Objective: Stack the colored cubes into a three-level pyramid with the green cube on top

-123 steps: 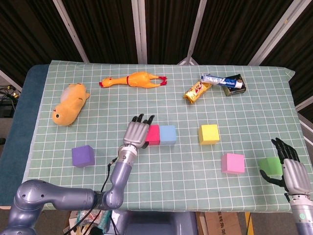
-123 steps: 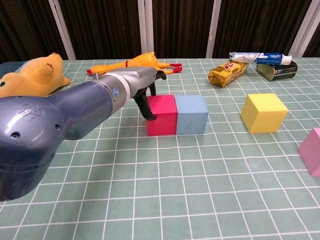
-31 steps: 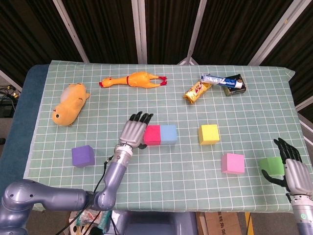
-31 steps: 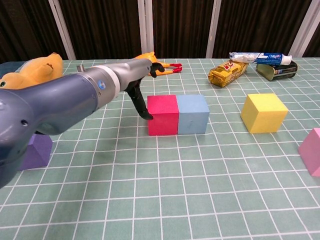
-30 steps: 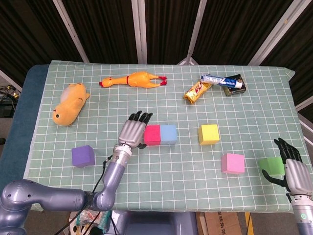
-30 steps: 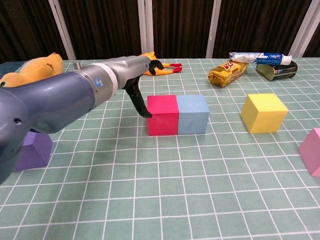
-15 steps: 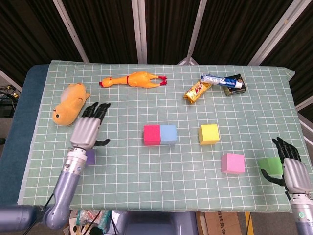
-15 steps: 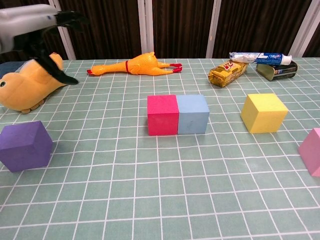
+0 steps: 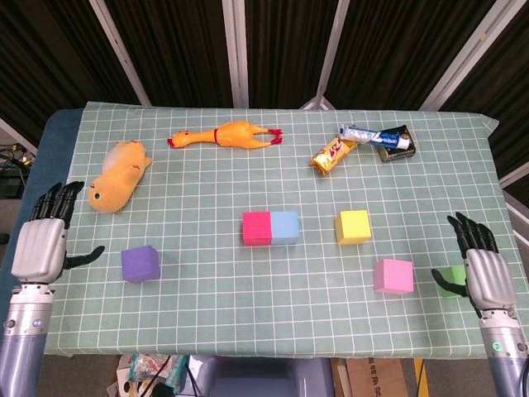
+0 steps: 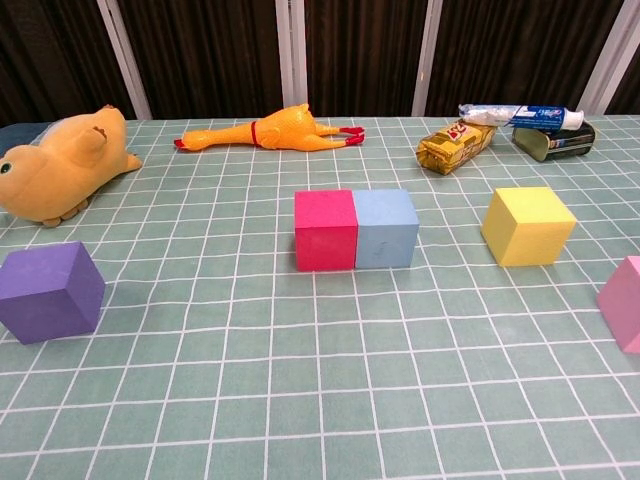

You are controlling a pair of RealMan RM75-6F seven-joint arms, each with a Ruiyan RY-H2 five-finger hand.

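Left to right, as you face the tabletop (image 9: 207, 273), a green gridded cloth over a flat top.

Your left hand (image 9: 40, 240) hangs off the left edge, fingers apart, holding nothing. Just to its right sits the purple cube (image 9: 140, 263), the nearest block to that hand; you would reach rightward and slightly back for it. Beyond it lies a soft yellow plush animal (image 9: 120, 174), rounded and matte, and further back a rubber chicken (image 9: 227, 134), long axis running left to right.

At centre, the red cube (image 9: 257, 227) and blue cube (image 9: 285, 227) stand touching side by side, forming two blocks of the base row. All cubes look like matte foam with square edges, likely light and easy to pinch.

Right of them, apart, sits the yellow cube (image 9: 354, 226); nearer you and further right, the pink cube (image 9: 393, 275). At the back right lie a crinkled foil snack packet (image 9: 333, 153), a toothpaste tube (image 9: 376, 135) and a dark tin (image 9: 395, 142).

The green cube (image 9: 449, 279), the capstone, lies at the right edge, partly hidden by your right hand (image 9: 483, 270), which stands just beside it with fingers spread and empty. Whether the thumb touches the cube cannot be told.

The base row appears one block short; purple suits the left hand, yellow or pink the right.
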